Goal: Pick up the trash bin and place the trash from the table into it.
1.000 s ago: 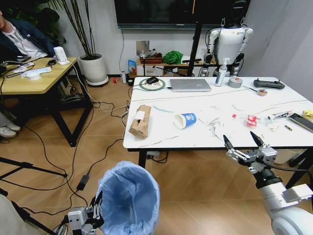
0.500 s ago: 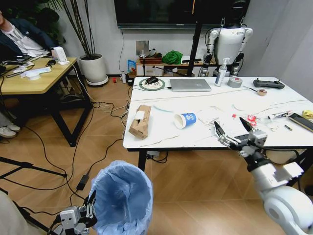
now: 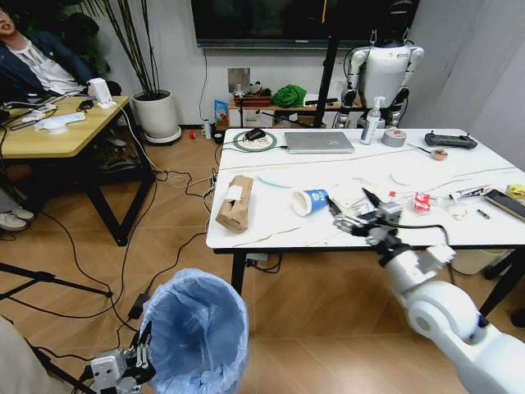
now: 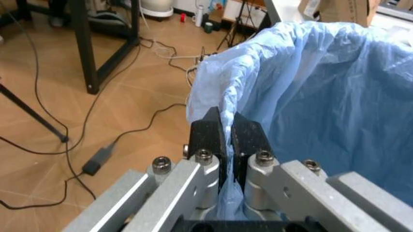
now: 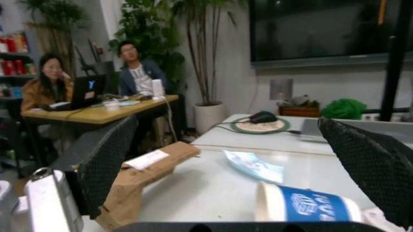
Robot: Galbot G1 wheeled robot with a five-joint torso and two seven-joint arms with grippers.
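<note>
While the left end effector (image 4: 226, 140) pinches the rim of the round blue-bagged trash bin (image 3: 197, 332) beside the white marble-look worktop (image 3: 279, 234), the right end effector (image 3: 354, 210), fingers spread, reaches toward the fallen white-and-blue paper cup (image 3: 311, 200).

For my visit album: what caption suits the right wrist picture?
Open right pincer hovering over the table, facing a tipped paper cup and a cardboard box.

A closed laptop (image 3: 319, 142) lay at the far edge, a spray bottle (image 3: 372, 123) at its three o'clock, then a tape roll (image 3: 394, 138). A potted plant (image 3: 155, 112) stood at ten o'clock.
</note>
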